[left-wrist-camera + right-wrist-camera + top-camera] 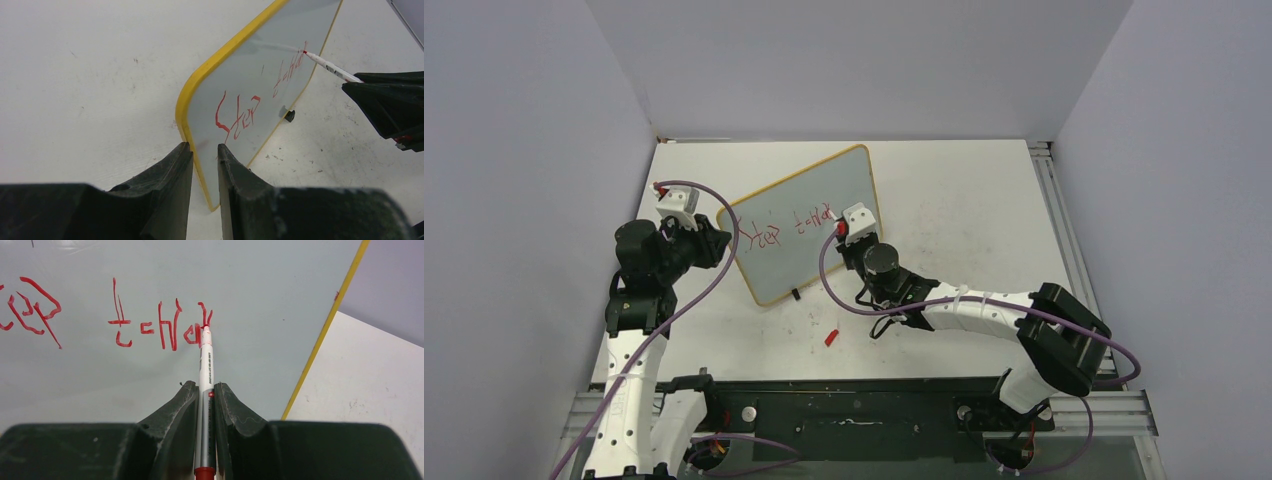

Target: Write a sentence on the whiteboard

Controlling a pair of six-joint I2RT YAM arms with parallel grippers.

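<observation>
The whiteboard (824, 180) with its yellow frame stands tilted on the table, left of centre. My left gripper (722, 240) is shut on its left edge; in the left wrist view the frame (186, 107) runs down between the jaws of that gripper (205, 146). My right gripper (205, 384) is shut on a white and silver marker (206, 365). Its red tip touches the board (250, 280) at the end of the second word. The sentence (789, 228) is red script reading "Step towar" (160, 325). The marker (327, 64) also shows from the left wrist.
A red marker cap (831, 337) lies on the table in front of the board. One small black foot (796, 294) props the board's lower edge. Grey walls close in three sides, and a metal rail (1049, 190) runs along the table's right edge.
</observation>
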